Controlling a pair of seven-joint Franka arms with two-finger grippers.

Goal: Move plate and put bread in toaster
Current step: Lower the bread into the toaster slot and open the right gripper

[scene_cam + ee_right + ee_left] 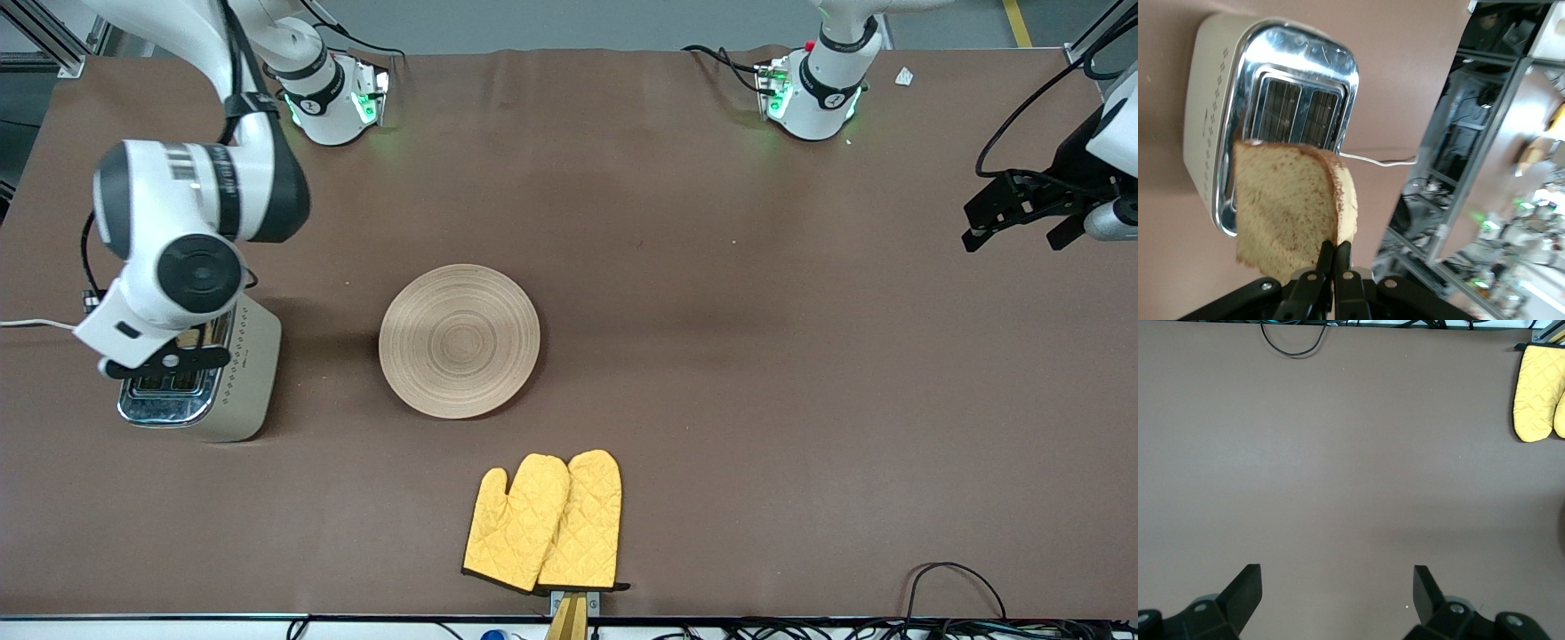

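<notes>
Brown bread (1288, 207) pinched in right hand (1335, 257) — over toaster (1265, 113) slots

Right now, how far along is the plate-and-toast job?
Done: the plate sits bare mid-table, bread already lifted off. In hand: the right gripper is shut on the bread, hanging over the toaster, whose slots look empty. Left: lower the slice into a slot and let go. The left gripper waits open at its own end of the table.
</notes>
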